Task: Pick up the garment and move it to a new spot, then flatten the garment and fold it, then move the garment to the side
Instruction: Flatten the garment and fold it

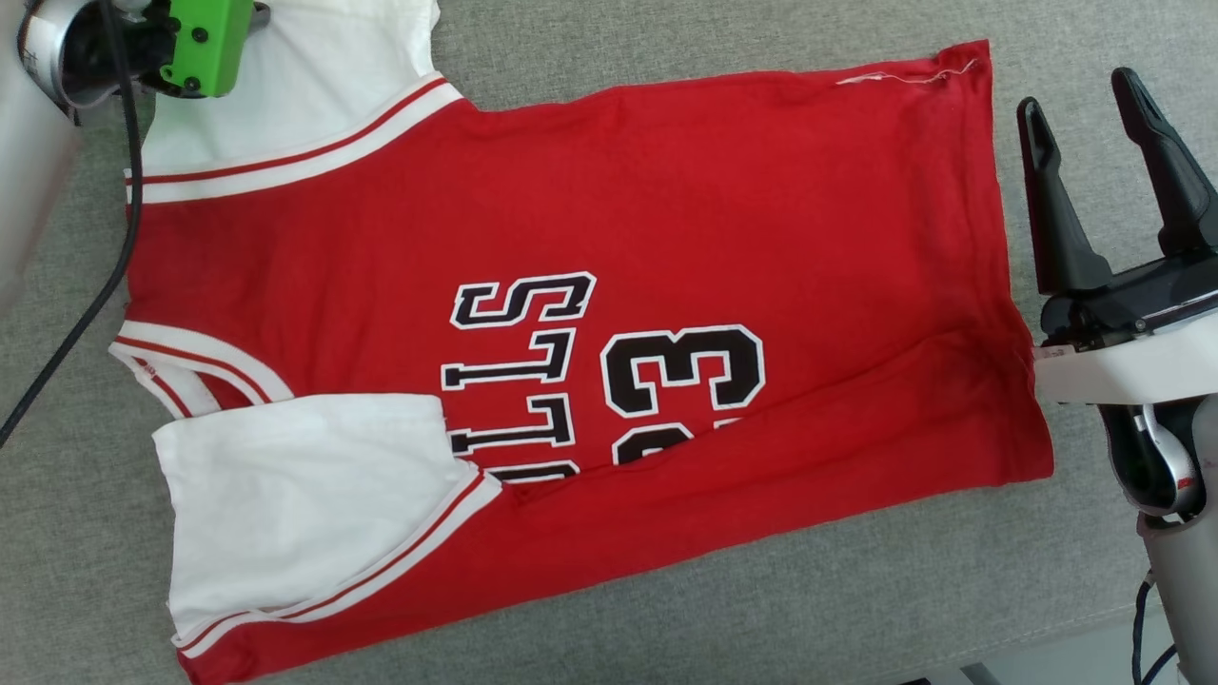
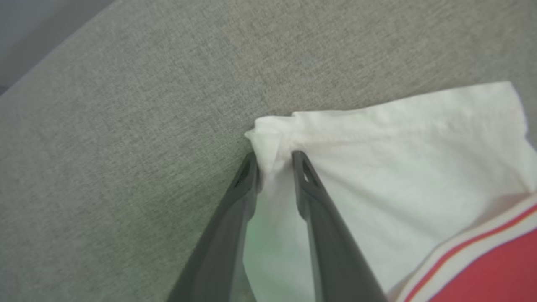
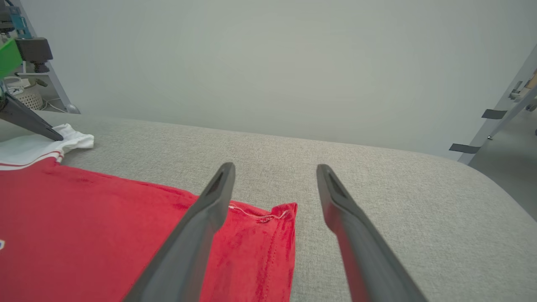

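The garment (image 1: 723, 219), a red jersey with black lettering and the number 23 facing up, lies spread on the grey cushion, collar to the left and hem to the right. Its near white sleeve (image 1: 295, 495) is folded in over the body. My left gripper (image 2: 275, 161) is closing on the corner of the far white sleeve (image 2: 398, 167), whose cloth bunches between the fingers; in the head view only its green wrist block (image 1: 205, 43) shows at the top left. My right gripper (image 1: 1085, 95) stands open just past the hem, and its fingers frame the hem's far corner (image 3: 277, 218) without touching it.
The grey fabric cushion (image 1: 666, 609) carries the garment, with bare room on the right side (image 3: 419, 201) and at the front. A black cable (image 1: 95, 285) hangs along the left. A pale wall rises behind, and a metal frame (image 3: 491, 126) stands at the far right.
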Tool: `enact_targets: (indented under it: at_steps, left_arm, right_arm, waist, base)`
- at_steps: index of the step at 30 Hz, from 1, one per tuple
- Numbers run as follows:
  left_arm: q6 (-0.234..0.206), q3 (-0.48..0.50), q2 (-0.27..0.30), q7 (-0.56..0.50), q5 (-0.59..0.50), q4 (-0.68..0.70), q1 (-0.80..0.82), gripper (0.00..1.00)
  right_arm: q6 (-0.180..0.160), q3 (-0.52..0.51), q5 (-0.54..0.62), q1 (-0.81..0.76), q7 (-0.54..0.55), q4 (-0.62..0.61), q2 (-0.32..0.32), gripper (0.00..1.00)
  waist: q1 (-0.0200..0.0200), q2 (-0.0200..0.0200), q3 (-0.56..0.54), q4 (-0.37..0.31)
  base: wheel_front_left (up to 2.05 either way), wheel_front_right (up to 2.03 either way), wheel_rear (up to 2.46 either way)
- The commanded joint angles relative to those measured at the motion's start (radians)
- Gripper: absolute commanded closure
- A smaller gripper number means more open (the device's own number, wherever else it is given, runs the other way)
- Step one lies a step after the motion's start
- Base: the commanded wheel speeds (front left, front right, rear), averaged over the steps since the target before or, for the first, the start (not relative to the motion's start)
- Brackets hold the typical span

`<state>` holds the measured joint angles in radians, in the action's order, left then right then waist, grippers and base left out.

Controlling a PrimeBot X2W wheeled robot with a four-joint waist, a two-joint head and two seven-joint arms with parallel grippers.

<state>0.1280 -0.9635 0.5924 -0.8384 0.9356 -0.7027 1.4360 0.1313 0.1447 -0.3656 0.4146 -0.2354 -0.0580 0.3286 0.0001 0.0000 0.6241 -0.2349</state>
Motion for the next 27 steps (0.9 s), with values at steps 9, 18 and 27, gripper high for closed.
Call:
enact_targets:
  at_steps: [9,18,27]
  left_arm:
    - [0.003,-0.053,-0.001,0.192,0.027,0.066,-0.079,1.0]
    - [0.003,-0.101,0.021,0.387,0.016,0.195,-0.174,1.0]
    - [-0.032,-0.117,0.021,0.474,-0.024,0.319,-0.229,1.0]
  right_arm:
    - [-0.001,-0.067,-0.017,0.084,0.066,0.012,0.119,0.0]
    - [-0.001,0.003,-0.17,0.205,0.387,0.103,0.295,0.0]
    - [-0.001,0.139,-0.347,0.293,0.79,0.267,0.387,0.0]
  waist:
    - [-0.0001,0.0,-0.113,0.079]
    - [-0.0001,0.0,-0.207,0.162]
    - [-0.0001,0.0,-0.19,0.225]
  base:
    - [0.0,0.0,0.0]
    - [0.0,0.0,0.0]
    - [0.0,0.0,0.0]
